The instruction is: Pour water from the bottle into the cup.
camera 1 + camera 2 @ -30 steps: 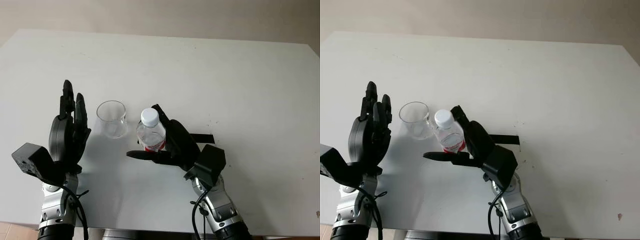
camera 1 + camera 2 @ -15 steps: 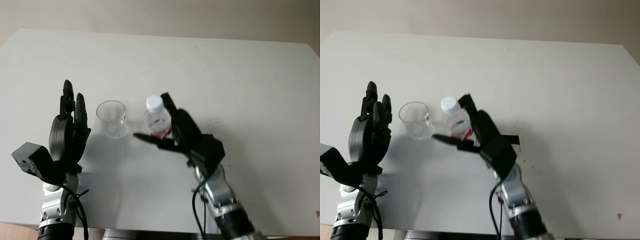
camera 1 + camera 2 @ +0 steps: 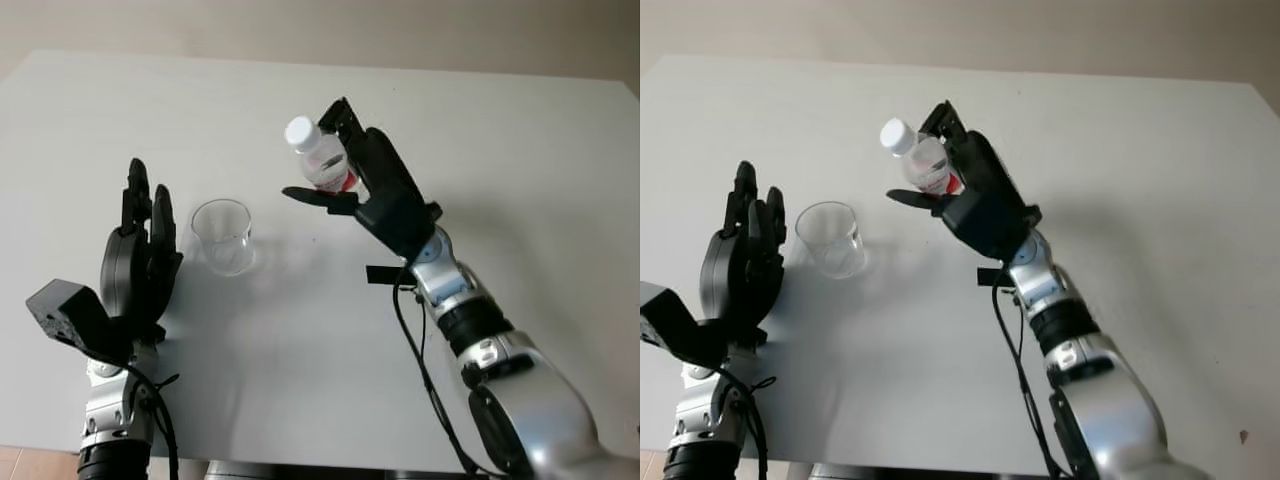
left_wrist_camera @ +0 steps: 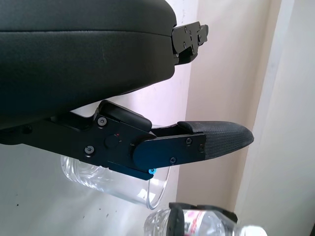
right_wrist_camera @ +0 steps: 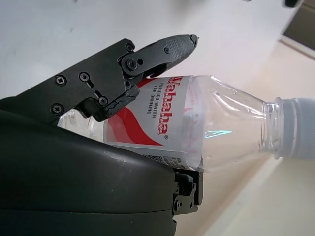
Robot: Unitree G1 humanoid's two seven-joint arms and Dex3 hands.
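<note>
My right hand (image 3: 345, 165) is shut on a small clear water bottle (image 3: 320, 157) with a white cap and a red label, held up in the air and tilted, cap pointing left toward the cup's side. In the right wrist view the bottle (image 5: 197, 128) lies between the palm and the fingers (image 5: 147, 56). The clear plastic cup (image 3: 224, 236) stands upright on the white table (image 3: 520, 180), below and left of the bottle. My left hand (image 3: 140, 260) is open, upright just left of the cup, not touching it. The cup (image 4: 115, 182) also appears past the left hand's finger in the left wrist view.
A short black strip (image 3: 381, 274) lies on the table under my right forearm. The table's far edge (image 3: 300, 62) runs along the back, with a beige wall beyond.
My right hand has lifted the bottle off the table, carried it up and away from me, and tilted it leftward. The cup and left hand stayed put.
</note>
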